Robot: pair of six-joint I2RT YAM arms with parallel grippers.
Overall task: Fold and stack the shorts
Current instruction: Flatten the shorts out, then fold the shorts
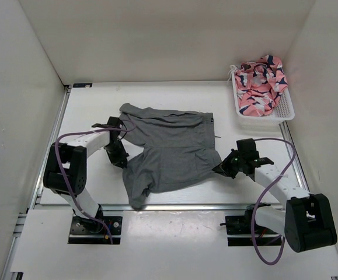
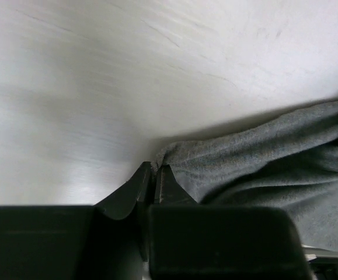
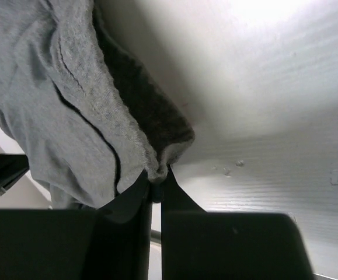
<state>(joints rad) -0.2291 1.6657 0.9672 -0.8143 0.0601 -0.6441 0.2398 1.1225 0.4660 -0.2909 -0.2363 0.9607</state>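
Observation:
The grey shorts (image 1: 169, 149) lie spread on the white table, waistband toward the right, one leg hanging toward the front edge. My left gripper (image 1: 121, 156) is shut on the shorts' left edge; in the left wrist view the gripper (image 2: 156, 169) pinches a corner of grey fabric (image 2: 262, 157). My right gripper (image 1: 220, 170) is shut on the shorts' right edge; in the right wrist view the gripper (image 3: 157, 178) clamps a bunched fold of the cloth (image 3: 69, 99).
A white basket (image 1: 285, 109) at the back right holds pink patterned clothing (image 1: 261, 83). White walls close in the table on the left, back and right. The arm bases stand at the near edge.

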